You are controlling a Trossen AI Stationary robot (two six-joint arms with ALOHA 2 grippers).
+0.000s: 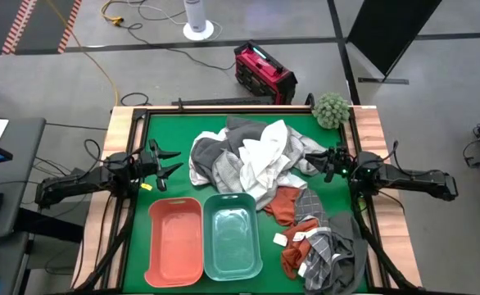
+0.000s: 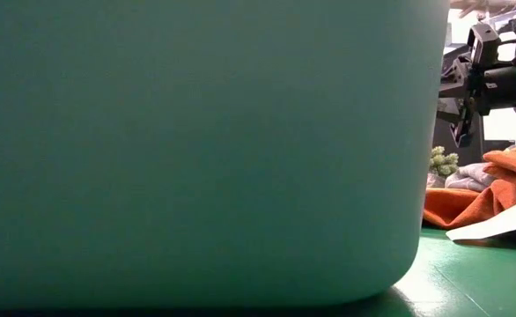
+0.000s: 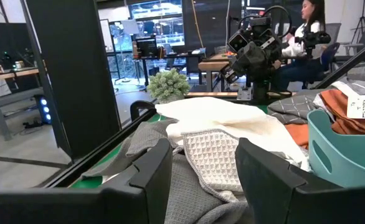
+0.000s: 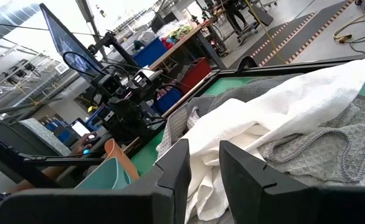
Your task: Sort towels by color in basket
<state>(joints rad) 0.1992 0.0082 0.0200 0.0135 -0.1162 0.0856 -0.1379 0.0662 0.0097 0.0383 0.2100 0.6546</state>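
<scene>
The teal basket (image 2: 196, 150) fills nearly the whole low view, hiding most of the table (image 1: 174, 131). The towels (image 1: 256, 160) lie heaped at centre frame in the high view, white and grey on top, rust-orange and plaid trailing to the lower right. Both empty, the left gripper (image 1: 168, 161) at centre left and the right gripper (image 1: 320, 161) at centre right hold their fingers apart.
</scene>
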